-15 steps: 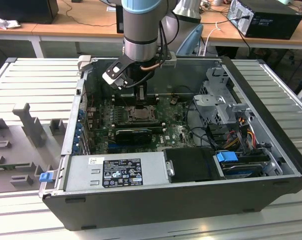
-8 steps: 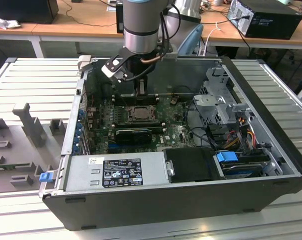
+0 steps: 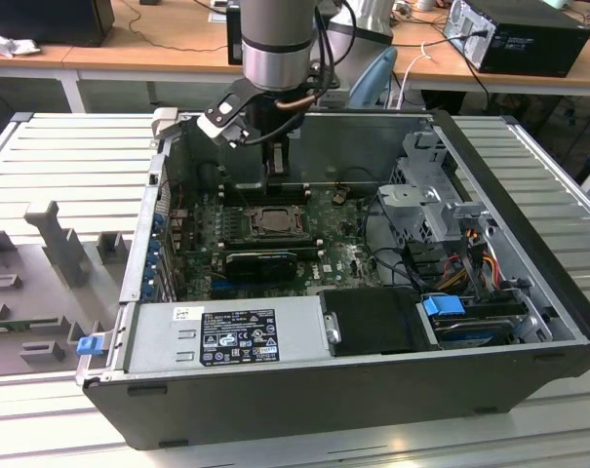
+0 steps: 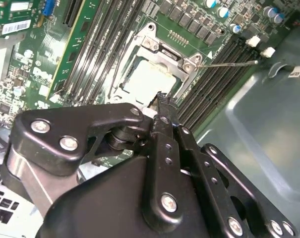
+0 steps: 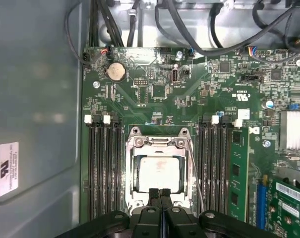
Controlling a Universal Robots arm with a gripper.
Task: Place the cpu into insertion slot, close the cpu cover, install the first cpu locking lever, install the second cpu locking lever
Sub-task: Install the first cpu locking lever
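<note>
Cpu [image 5: 158, 173] sits in insertion slot [image 3: 272, 222], pale face up. Cpu cover [image 5: 157, 147] lies down over slot, framing chip. Gripper [image 5: 160, 192] is at one edge of slot, fingers pinched together, holding nothing, tips just over cover rim. Locking lever [image 5: 195, 173] beside slot angles away from it and looks unlatched. Judgement: placement and cover done, first lever still unlatched. Calls for narrow tip on thin wire, pressing down toward slot without slipping onto memory slots [image 5: 214, 168] flanking slot.
</note>
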